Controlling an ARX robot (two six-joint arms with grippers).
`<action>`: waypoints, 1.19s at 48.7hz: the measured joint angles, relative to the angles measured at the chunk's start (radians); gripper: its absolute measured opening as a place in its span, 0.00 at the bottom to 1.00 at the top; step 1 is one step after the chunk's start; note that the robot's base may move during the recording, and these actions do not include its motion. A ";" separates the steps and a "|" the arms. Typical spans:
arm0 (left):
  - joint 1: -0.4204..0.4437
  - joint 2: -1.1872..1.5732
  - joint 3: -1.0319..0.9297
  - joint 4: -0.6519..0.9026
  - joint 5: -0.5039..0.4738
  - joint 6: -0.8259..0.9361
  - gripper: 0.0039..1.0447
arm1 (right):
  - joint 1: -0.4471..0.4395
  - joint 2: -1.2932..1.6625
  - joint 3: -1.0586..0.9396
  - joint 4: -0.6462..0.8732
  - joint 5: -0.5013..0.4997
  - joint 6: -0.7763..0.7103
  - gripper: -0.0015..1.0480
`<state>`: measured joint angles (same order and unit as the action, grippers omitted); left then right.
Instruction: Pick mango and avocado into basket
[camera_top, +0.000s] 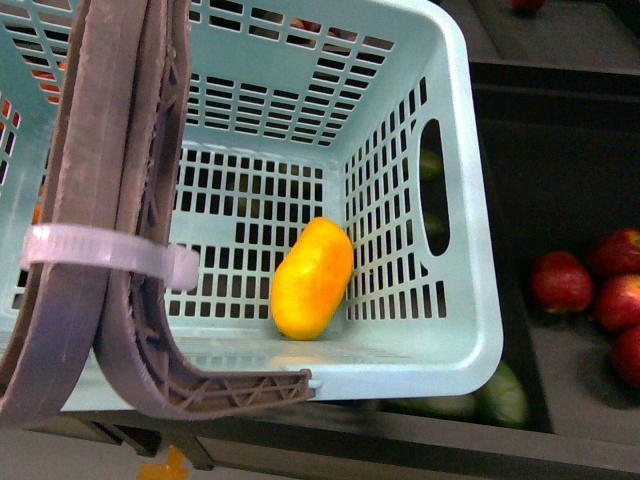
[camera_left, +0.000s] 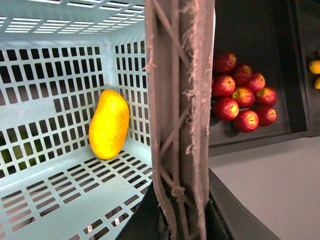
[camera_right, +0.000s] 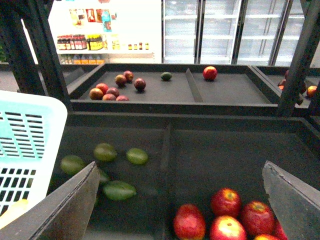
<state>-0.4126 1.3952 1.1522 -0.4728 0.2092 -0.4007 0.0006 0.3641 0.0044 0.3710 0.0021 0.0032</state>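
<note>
Front view first: where is the mango?

The yellow-orange mango lies on the slotted floor of the pale teal basket, in the corner by the wall with the hand hole. Two brown-grey fingers of my left gripper hold the basket, one with a white zip tie around it. Red apples lie in a dark bin beside the basket.

Does the left wrist view add anything?

It shows the mango and apples too, and more of the grey floor. The left fingers fill the middle.

And the right wrist view?

Only it shows the right fingers, spread wide and holding nothing, above apples and several green fruits lying outside the basket. Which of them is the avocado I cannot tell.
</note>
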 joint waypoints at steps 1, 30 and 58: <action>0.000 0.000 0.000 0.000 0.000 0.000 0.09 | 0.000 0.000 0.000 0.000 0.000 0.000 0.93; 0.003 0.000 0.000 0.001 0.001 0.004 0.09 | -0.001 0.000 -0.001 0.000 -0.003 0.000 0.93; -0.003 0.000 0.000 0.001 0.019 0.001 0.09 | -0.040 0.231 0.024 0.159 0.301 0.178 0.93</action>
<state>-0.4152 1.3952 1.1522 -0.4721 0.2283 -0.4000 -0.0395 0.5949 0.0288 0.5297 0.3035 0.1814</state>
